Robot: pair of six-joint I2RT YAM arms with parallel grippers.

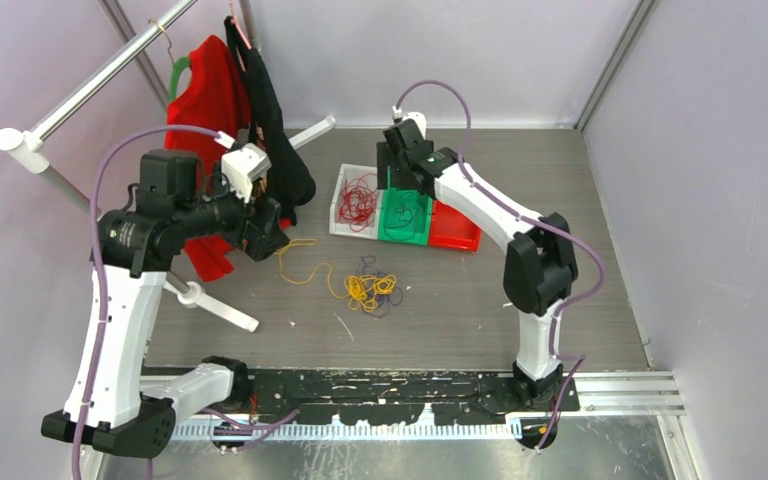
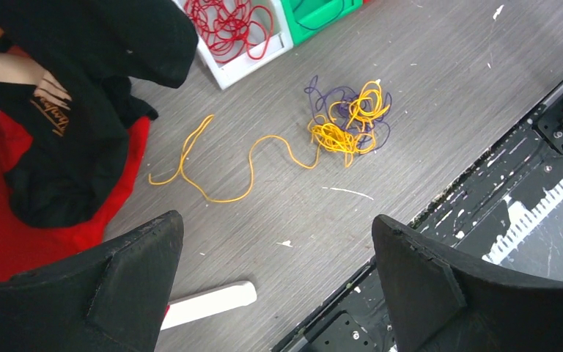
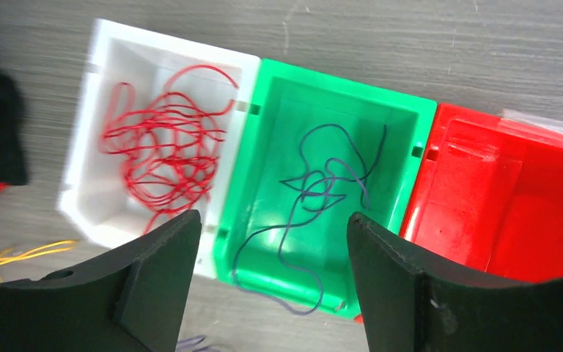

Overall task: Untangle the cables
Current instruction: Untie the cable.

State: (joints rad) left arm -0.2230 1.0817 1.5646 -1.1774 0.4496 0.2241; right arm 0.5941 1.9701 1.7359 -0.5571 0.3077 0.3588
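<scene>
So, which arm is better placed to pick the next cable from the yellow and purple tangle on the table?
Left. The left gripper is open and empty, near the loose yellow end of the tangle. The right gripper hangs over the green bin, farther away.

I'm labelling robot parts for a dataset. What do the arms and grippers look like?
The left arm and right arm have white links and black joints, each trailed by a lilac hose. The left gripper and right gripper each have two broad, matte black, wedge-shaped fingers.
</scene>
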